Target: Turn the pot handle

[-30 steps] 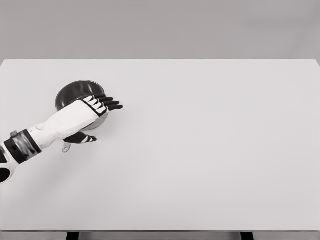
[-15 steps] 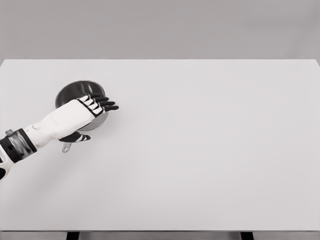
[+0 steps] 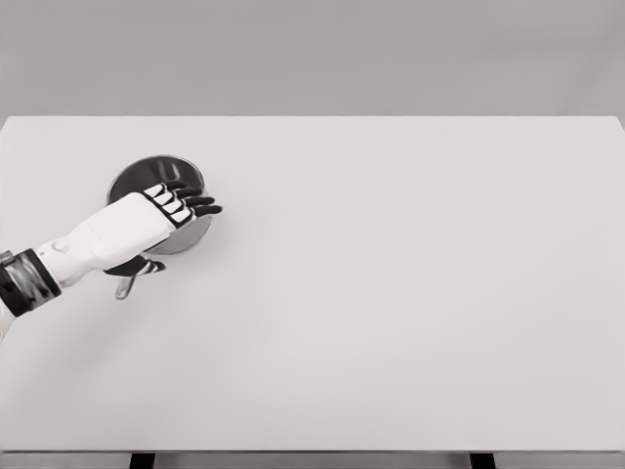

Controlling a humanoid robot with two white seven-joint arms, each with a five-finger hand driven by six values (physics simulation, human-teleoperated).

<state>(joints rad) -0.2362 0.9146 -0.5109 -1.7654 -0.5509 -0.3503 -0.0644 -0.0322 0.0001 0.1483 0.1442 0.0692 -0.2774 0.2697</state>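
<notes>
The left arm (image 3: 59, 259) enters from the frame's nine o'clock edge and slants toward two o'clock. Its hand (image 3: 146, 220) lies over the pot (image 3: 146, 178), back of the hand up, dark fingers (image 3: 200, 205) stretched flat past the pot's three o'clock rim, the thumb tucked below. The hand grips nothing. The pot sits on the table (image 3: 391, 293) at its left, roughly nine o'clock from centre. The hand covers the pot's near half. The handle (image 3: 126, 287) pokes out at seven o'clock under the wrist, mostly hidden.
</notes>
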